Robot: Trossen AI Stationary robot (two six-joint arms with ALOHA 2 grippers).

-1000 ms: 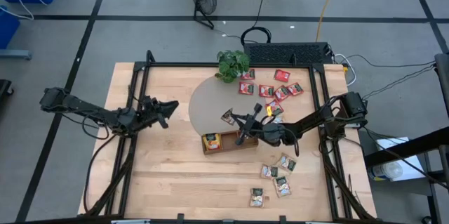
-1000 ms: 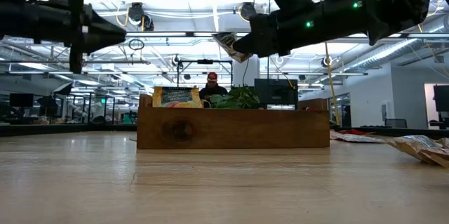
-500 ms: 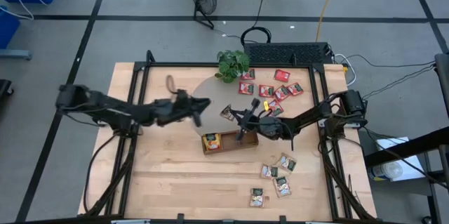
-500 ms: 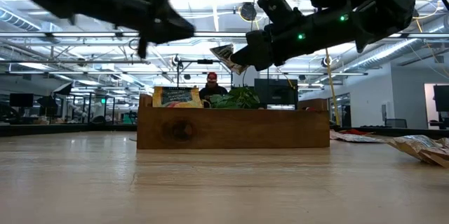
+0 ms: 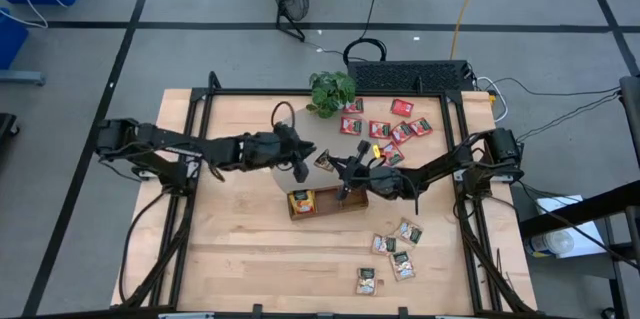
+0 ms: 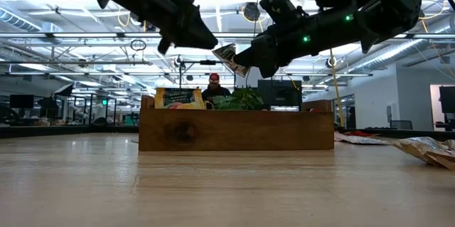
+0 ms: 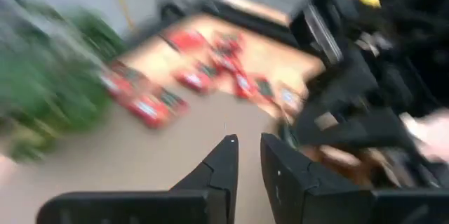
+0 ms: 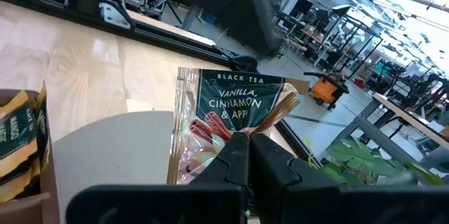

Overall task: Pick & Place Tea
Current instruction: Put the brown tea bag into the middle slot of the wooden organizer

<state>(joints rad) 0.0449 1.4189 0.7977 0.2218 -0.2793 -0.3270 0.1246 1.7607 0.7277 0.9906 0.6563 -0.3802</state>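
Note:
My right gripper (image 5: pixel 338 165) hovers over the grey mat just beyond the wooden tray (image 5: pixel 352 205), shut on a beige-and-green tea packet (image 5: pixel 325 159) that also shows in the low view (image 6: pixel 227 52). My left gripper (image 5: pixel 303 166) reaches in from the table's left and stops just short of that packet. Its fingers stand a narrow gap apart (image 7: pixel 249 143) and touch nothing. An orange-yellow packet (image 5: pixel 301 201) stands in the tray's left end. Red packets (image 5: pixel 380 127) lie on the far right of the table, and beige ones (image 5: pixel 395 249) lie near its right front. My right gripper pinches the packet between its two fingers by one edge (image 8: pixel 226 131), the printed face toward the wrist camera. The fingers come from the table's right, slanting slightly down. The packet sticks out past the fingertips toward the left, lifted clear above the tray.
A leafy potted plant (image 5: pixel 331 91) stands at the far edge of the round grey mat (image 5: pixel 290 139). A dark keyboard-like box (image 5: pixel 410 76) sits behind the table. A person (image 6: pixel 215 83) shows far off in the room. Bare wood lies along the near and left sides.
My left arm has swung from the table's left side toward the middle and a little toward the far edge, ending close to the held packet. My right gripper has carried the packet slightly toward the far edge and then stayed almost still.

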